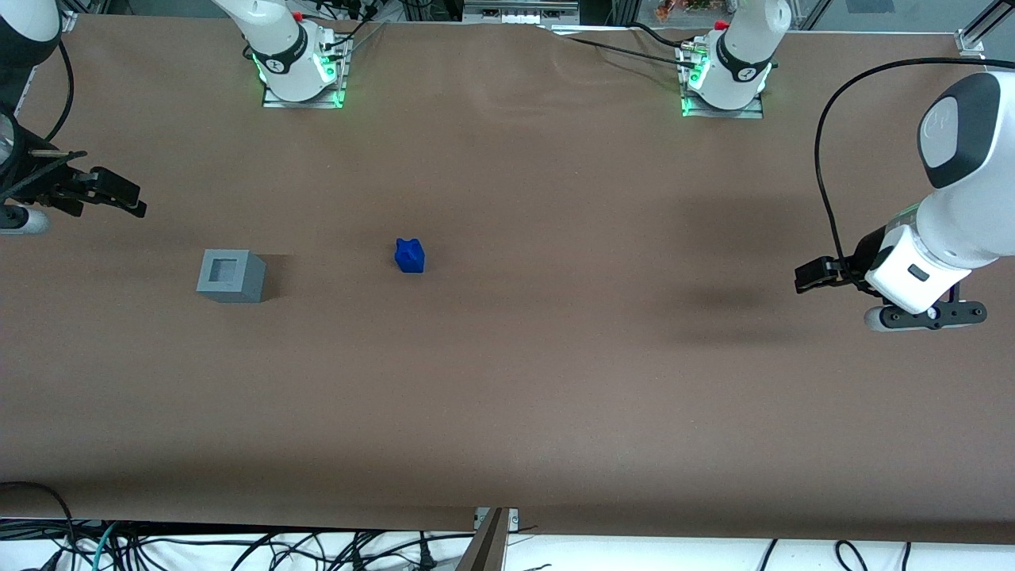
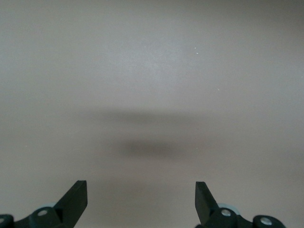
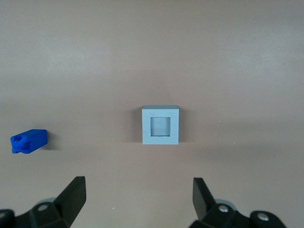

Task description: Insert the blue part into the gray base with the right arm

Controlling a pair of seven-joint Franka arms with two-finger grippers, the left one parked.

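Note:
The gray base (image 1: 231,275) is a matte cube standing on the brown table with its square socket facing up and empty. In the right wrist view the gray base (image 3: 160,130) shows from above, ahead of the fingers. The blue part (image 1: 410,255) lies on the table apart from the base, toward the parked arm's end; the wrist view also catches the blue part (image 3: 29,141). My right gripper (image 1: 131,200) hangs above the table at the working arm's end, clear of both things. The gripper (image 3: 138,190) is open with nothing between its fingers.
Two arm mounts (image 1: 300,63) (image 1: 723,75) with green lights stand at the table's back edge. The parked arm (image 1: 936,238) hangs over its own end of the table. Cables (image 1: 238,547) lie below the front edge.

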